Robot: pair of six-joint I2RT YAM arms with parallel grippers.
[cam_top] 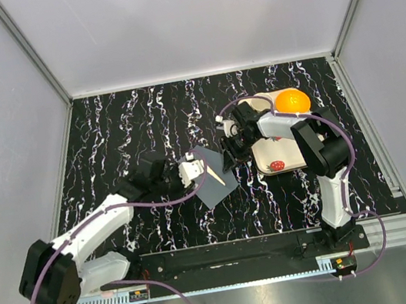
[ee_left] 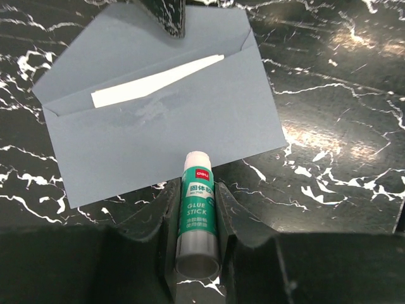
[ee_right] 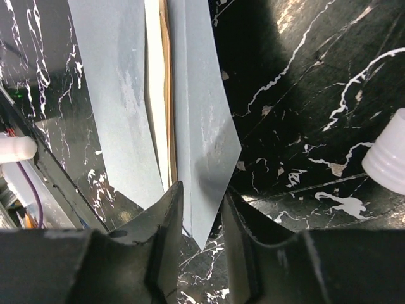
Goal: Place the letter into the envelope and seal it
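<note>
Left wrist: one glue stick (ee_left: 199, 215), one envelope (ee_left: 171, 120), probably one letter (ee_left: 155, 81).

your table (cam_top: 128, 125) is black marble with white veins. flat on it near the middle lies the grey envelope (cam_top: 209, 176) — flap open, a pale strip of the letter (ee_left: 155, 82) showing in its mouth. to the envelope's right you have a cream tray (cam_top: 278, 156) with strawberry prints, resting on the table under the right arm. a white ribbed cap (ee_right: 387, 158) sits on the bare marble just beside the envelope's flap — apart from it, not touching.
</note>
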